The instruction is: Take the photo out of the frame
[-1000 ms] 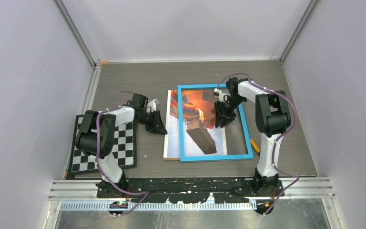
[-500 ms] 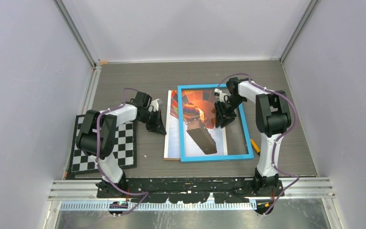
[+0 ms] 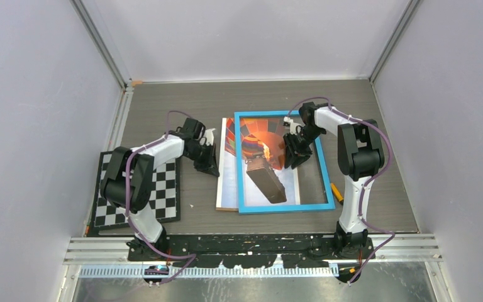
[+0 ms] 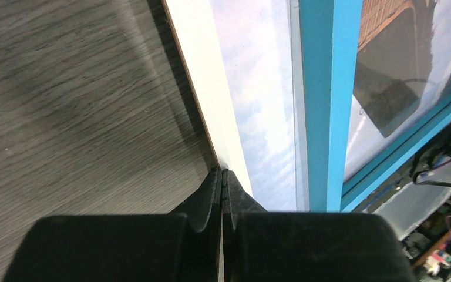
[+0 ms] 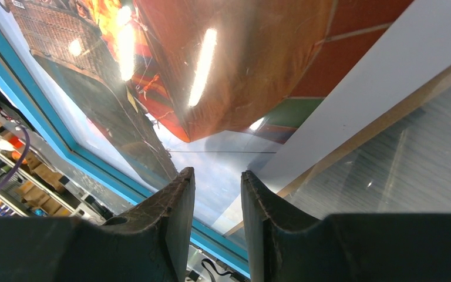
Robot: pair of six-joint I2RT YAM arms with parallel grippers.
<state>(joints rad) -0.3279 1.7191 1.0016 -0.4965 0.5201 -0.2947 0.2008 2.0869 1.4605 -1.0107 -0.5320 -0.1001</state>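
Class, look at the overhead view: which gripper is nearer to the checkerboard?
Left. The left gripper sits just right of the checkerboard, at the photo's left edge. The right gripper is farther right, inside the frame's blue border.

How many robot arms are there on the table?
2. The left arm stands by the checkerboard and reaches toward the left edge of the photo. The right arm reaches over the blue frame. None seems hidden.
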